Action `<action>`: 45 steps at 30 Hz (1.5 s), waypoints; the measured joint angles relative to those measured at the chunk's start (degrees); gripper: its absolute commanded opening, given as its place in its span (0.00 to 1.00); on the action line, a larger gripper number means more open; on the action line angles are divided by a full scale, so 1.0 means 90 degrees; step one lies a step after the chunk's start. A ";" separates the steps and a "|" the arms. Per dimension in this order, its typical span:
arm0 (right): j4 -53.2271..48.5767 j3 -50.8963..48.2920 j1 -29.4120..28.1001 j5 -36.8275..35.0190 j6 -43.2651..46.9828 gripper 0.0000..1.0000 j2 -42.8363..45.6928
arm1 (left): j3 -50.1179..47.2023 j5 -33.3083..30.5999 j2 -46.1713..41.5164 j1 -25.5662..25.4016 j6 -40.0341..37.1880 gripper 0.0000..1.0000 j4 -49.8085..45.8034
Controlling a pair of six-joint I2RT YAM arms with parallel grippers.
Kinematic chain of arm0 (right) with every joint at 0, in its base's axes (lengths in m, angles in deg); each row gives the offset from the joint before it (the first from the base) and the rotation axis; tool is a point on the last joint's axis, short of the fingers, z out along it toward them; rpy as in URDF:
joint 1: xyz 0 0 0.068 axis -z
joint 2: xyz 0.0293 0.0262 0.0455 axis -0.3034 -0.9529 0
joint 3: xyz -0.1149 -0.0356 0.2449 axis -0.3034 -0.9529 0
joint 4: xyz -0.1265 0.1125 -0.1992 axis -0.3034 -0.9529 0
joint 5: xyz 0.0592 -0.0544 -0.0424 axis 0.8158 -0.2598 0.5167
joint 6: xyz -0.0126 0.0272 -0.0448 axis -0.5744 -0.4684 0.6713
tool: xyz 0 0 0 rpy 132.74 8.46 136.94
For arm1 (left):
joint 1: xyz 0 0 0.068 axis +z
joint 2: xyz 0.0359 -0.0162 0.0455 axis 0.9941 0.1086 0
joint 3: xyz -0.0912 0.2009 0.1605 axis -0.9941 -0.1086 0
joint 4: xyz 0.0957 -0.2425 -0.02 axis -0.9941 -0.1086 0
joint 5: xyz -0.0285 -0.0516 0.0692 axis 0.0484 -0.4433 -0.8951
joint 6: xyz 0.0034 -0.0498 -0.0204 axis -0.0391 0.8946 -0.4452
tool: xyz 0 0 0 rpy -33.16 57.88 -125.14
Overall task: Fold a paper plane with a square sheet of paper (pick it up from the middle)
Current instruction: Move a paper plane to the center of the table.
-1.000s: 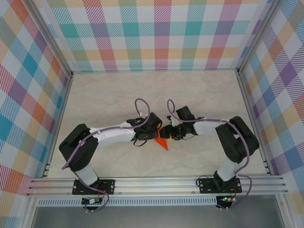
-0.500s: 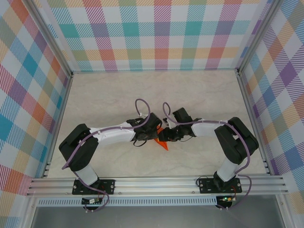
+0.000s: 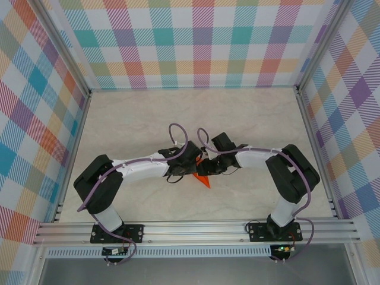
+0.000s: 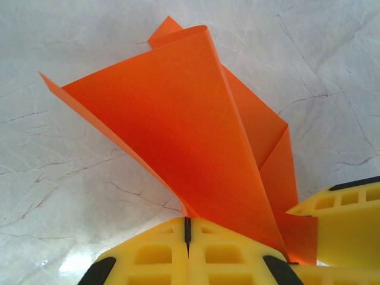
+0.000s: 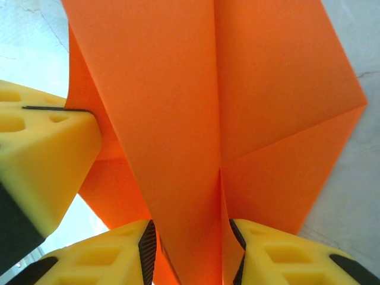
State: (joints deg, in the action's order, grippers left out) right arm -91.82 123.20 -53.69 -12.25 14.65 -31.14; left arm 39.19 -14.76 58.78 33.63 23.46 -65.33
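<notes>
- Top cam: both arms reach inward and the wrists meet near frame centre, over the marble-look table (image 3: pixel 130 124). L gripper (image 3: pixel 191 170) and R gripper (image 3: pixel 209 168) are just beside each other.
- The orange paper plane (image 3: pixel 203 180) is between and just below them. Its pointed end sticks out toward bottom of frame.
- L wrist cam: L gripper (image 4: pixel 187 228) at bottom centre, yellow fingers clenched flat together w/ the paper plane's (image 4: pixel 190 130) lower edge pinched in the seam. The paper fans up toward upper left, w/ one edge curled over at top.
- Same view, lower right: a yellow finger (image 4: pixel 350 219) of R gripper lies against the plane's folded corner.
- R wrist cam: R gripper (image 5: pixel 190 243) at bottom centre, one finger each side of the plane's (image 5: pixel 178 89) centre fold. The layers don't fill the gap, so it is not grasping the plane yet, w/ jaws partly apart and closing.
- L gripper (image 5: pixel 71 110) at left mid-frame, seam a thin dark line, up against the paper's left side.
- Creases seen: a vertical centre crease and a diagonal fold on the right.
</notes>
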 measured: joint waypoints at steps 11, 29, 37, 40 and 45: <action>-0.0413 0.0308 -0.0216 -0.0386 0.0272 0.28 -0.0240 | 0.0000 0.0002 0.0000 0.0002 0.0000 0.04 0.0049; -0.1161 0.0464 -0.0379 -0.2062 0.0032 0.05 0.0391 | -0.0580 0.0083 -0.1336 0.0002 0.0075 0.33 0.0204; -0.2288 0.1515 -0.0376 -0.3495 -0.0685 0.08 0.0185 | -0.1112 -0.0522 -0.2494 0.0041 0.0180 0.36 0.0080; -0.2569 0.1926 -0.0379 -0.3653 -0.0954 0.09 -0.0304 | -0.1343 -0.0602 -0.2618 0.0112 0.0199 0.36 -0.0005; -0.2875 0.2387 -0.0379 -0.3764 -0.1367 0.11 -0.1059 | -0.1581 -0.0624 -0.2669 0.0214 0.0197 0.36 -0.0083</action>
State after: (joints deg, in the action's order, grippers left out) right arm -117.70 144.68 -57.10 -46.13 2.34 -40.67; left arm 24.96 -20.38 34.76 35.56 25.23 -66.07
